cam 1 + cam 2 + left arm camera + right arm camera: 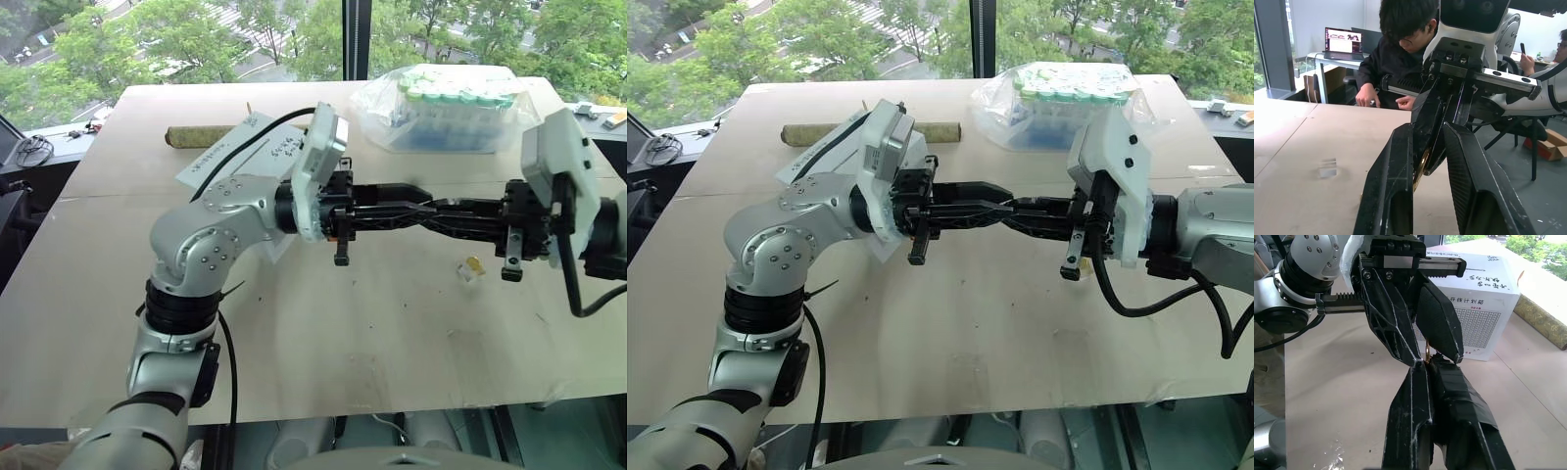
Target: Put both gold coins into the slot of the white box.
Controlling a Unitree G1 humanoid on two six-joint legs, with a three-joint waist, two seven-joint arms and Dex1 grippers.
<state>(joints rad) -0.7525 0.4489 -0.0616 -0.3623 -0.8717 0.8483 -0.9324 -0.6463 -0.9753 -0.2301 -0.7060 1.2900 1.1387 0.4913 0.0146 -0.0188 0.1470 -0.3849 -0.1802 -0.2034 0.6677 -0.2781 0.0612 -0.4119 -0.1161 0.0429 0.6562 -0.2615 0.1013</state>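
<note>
Light beige board surface (323,333) by a big window, green trees outside. At the far side a clear bag of green-capped tubes (446,108), a brownish roll (201,135) lying flat, the white box with writing on it under the left arm. Small clear plastic holder (472,270) with something yellow in it sits on the surface near the right arm, below the right claw; another clear holder (1328,168) shows in the left wrist view, lying alone on the board. In that view a person in dark clothes (1396,54) sits bent over at the surface's far edge, a laptop (1343,41) on a desk behind, cardboard box on the floor.

Both arms are raised above the surface middle, claws pointing at each other tip to tip. Left claw (423,208) and right claw (437,210) meet in mid-air. Right claw fingers (1420,396) are pressed together, pinching a gold coin (1427,352) edge-on at the tips. Left claw fingers (1396,328) are narrowly spread around the same coin, one pad on each side; contact with the coin can't be told. In the left wrist view the coin's gold edge (1421,169) shows between the black fingers.

White box (1484,308) stands on the surface behind the left claw, well apart from the coin, printed face with a grey text block toward the right wrist camera; slot can't be made out
</note>
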